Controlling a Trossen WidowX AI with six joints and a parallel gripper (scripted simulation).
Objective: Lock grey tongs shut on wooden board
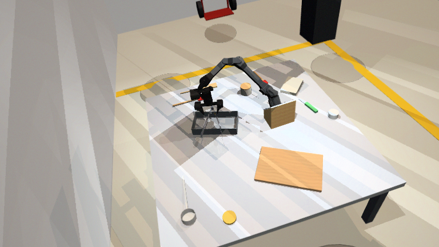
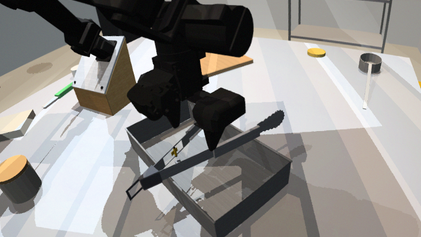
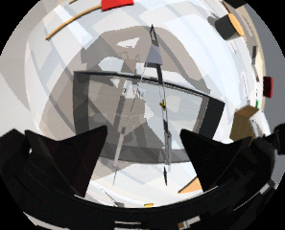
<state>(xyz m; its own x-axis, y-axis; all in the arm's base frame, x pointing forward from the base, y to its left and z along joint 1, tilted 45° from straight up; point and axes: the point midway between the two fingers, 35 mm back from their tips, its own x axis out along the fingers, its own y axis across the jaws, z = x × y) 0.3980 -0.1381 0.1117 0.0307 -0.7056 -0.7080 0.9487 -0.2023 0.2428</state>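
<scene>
The grey tongs (image 2: 186, 163) (image 3: 154, 55) lie open across the roasting tin (image 1: 213, 131) (image 2: 252, 195) (image 3: 80, 110). Their hinge end and pull loop overhang one long wall, and their scalloped tips overhang the other. A small yellow piece shows by one arm near the hinge. My gripper (image 1: 210, 111) (image 2: 194, 139) (image 3: 145, 132) is open, fingers down, over the tin. In the wrist view both tongs arms run between the spread fingers, with a gap on each side; the exact finger height is unclear. The wooden board (image 1: 291, 170) (image 2: 226, 63) lies flat on the table, with nothing on it.
A wedge-shaped wooden block (image 1: 281, 115) (image 2: 122, 82) stands at the arm's base. A lidded canister (image 1: 245, 89) (image 2: 20, 178), a green-handled knife (image 1: 311, 107) (image 2: 63, 90), a yellow disc (image 1: 228, 216) (image 2: 316, 52) and a long-handled cup (image 1: 188, 216) (image 2: 370, 63) are around the table.
</scene>
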